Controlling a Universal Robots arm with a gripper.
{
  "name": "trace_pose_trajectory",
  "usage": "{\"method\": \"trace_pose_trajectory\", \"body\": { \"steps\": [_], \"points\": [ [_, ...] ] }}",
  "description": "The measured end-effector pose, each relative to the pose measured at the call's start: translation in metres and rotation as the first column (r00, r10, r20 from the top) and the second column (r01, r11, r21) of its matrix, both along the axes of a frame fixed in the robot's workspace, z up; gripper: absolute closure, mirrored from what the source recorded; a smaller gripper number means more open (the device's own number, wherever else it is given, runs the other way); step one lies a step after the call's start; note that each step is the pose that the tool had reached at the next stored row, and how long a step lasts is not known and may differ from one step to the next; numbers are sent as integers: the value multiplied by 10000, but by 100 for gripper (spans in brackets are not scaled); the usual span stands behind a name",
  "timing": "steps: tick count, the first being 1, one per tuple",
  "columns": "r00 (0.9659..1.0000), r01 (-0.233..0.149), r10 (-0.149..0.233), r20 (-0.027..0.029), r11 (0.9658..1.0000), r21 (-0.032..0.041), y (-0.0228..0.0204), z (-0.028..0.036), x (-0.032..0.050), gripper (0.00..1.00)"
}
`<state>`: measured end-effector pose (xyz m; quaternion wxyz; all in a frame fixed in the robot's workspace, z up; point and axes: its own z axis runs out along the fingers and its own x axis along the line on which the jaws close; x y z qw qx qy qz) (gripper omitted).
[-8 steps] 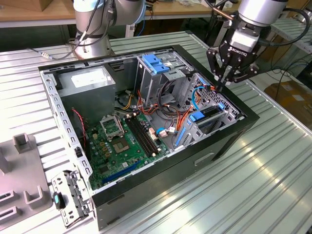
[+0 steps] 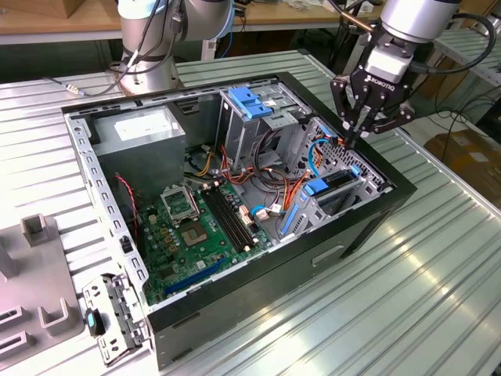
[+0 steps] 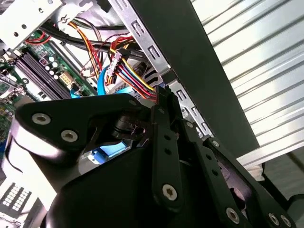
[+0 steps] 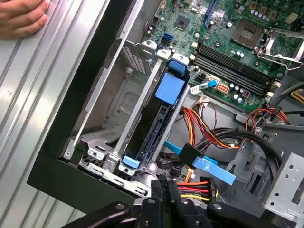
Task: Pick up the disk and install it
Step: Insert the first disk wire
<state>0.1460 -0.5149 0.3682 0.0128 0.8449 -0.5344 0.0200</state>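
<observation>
Although the claw hangs with fingers pinched around a power-cable connector above the case's corner bay, the disk stands on edge in that bay; descending further, I judge, risks snagging the coloured power cables beside it.

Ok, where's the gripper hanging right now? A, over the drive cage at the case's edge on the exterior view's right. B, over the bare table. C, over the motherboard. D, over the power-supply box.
A: in the exterior view the gripper hangs right above the drive cage with its blue tabs.
</observation>
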Motion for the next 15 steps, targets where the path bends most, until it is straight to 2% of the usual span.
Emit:
{"method": "trace_pose_trajectory", "body": {
  "steps": [3, 7, 10, 13, 14, 15],
  "points": [
    [9992, 401, -401, 0, 9992, 1, 0, -2, -2, 83],
    [9948, 1021, -1021, 0, 9948, 0, 1, -8, -1, 83],
    [9870, 1608, -1608, 0, 9870, 0, 1, -15, -1, 83],
    [9796, 2010, -2010, -1, 9796, 2, 0, -24, -1, 83],
    [9740, 2267, -2267, 0, 9740, 1, 0, -34, -1, 83],
    [9721, 2347, -2347, 0, 9721, 1, 0, -39, -1, 83]
  ]
}}
